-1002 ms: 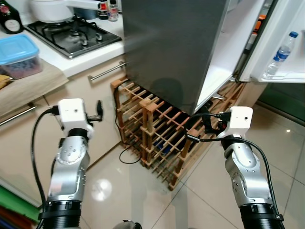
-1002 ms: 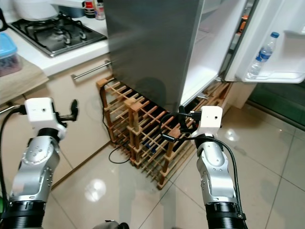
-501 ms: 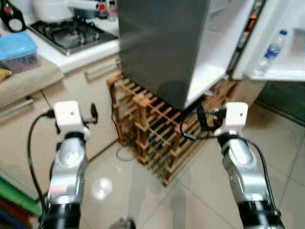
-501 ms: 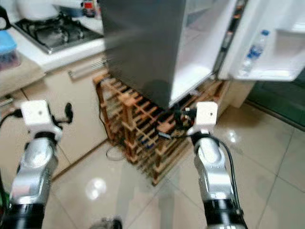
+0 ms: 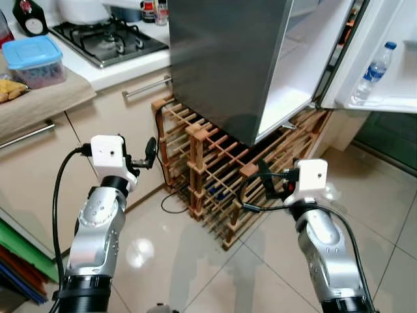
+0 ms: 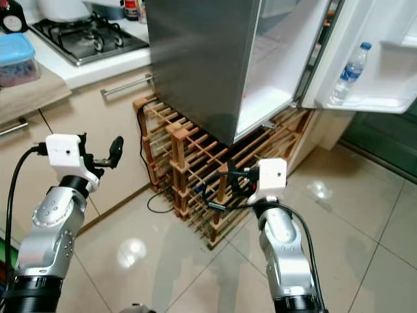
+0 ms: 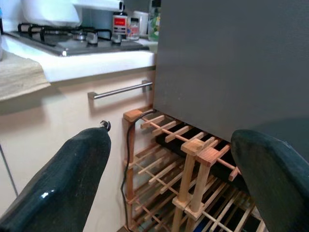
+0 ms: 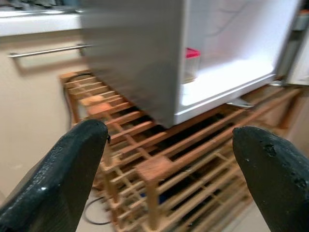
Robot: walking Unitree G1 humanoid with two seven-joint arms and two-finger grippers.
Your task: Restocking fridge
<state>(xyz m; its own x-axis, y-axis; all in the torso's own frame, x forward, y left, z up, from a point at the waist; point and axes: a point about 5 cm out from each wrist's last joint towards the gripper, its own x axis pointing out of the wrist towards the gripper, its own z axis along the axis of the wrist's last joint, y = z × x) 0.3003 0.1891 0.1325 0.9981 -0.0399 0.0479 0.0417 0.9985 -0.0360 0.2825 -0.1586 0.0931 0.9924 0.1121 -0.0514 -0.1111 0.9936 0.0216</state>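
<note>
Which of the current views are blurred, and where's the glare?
Right wrist view: motion-smeared, worst on the grey fridge side and wooden rack. Left wrist view: background crisp, the near fingers soft. Left eye view: sharp, a bright ceiling-light reflection on the glossy floor tiles; the open fridge interior is very bright, close to washed out.

Both arms held forward, forearms angled toward 12 o'clock; left gripper (image 5: 151,154) and right gripper (image 5: 264,184) spread wide, empty.
</note>
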